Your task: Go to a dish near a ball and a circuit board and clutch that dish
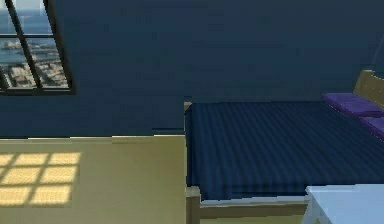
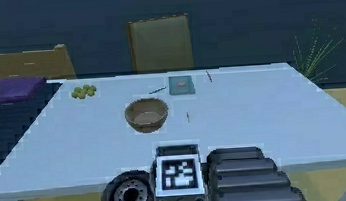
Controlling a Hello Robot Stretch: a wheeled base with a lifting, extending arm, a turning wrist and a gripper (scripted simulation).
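Brown round wooden dish [image 2: 147, 114], mid-frame on the white bench [image 2: 272, 112], near a small green ball [image 2: 82, 91] and grey flat circuit board [image 2: 183, 85]. Approach seems done; grasp remains. My end effector [image 2: 132, 196], bottom edge: holding anything, I cannot tell.

I see 1 round brown dish [image 2: 147, 114] upright on the table [image 2: 262, 113]; a flat board [image 2: 183, 85] lies near beyond it, a greenish blob [image 2: 82, 91] farther left.

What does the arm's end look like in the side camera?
The arm shows as a dark ribbed block. Beside it sits a white square marker with black marks in a dark frame, and left of that the tool, a dark rounded body with a grey ring.
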